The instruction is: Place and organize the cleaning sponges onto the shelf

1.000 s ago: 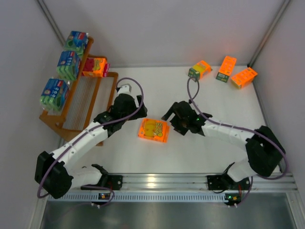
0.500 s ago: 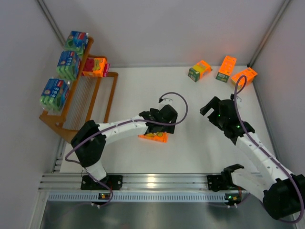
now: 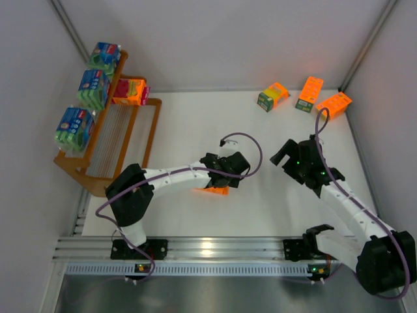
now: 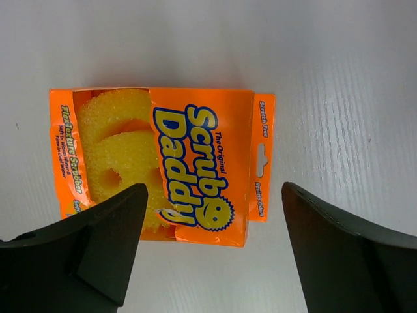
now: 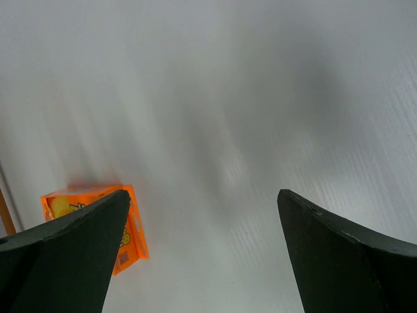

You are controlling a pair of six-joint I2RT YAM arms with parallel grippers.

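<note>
Both left claw (image 4: pixel 214 188) and right claw (image 5: pixel 202 192) gape; both wrist views show lettering on orange pack (image 4: pixel 189 163).

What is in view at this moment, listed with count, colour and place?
shelf: one, orange, three stepped tiers, left side of the table
blue-green sponge packs: three, blue-green, in a row on the top tier
orange sponge pack on shelf: one, orange, far end of a lower tier
orange sponge pack at centre: one, orange with a yellow sponge, flat on the table
orange sponge packs at far right: three, orange, far right corner of the table
table: one, white
left pincer: open, over the centre pack, not gripping it
right pincer: open, empty, over bare table
</note>
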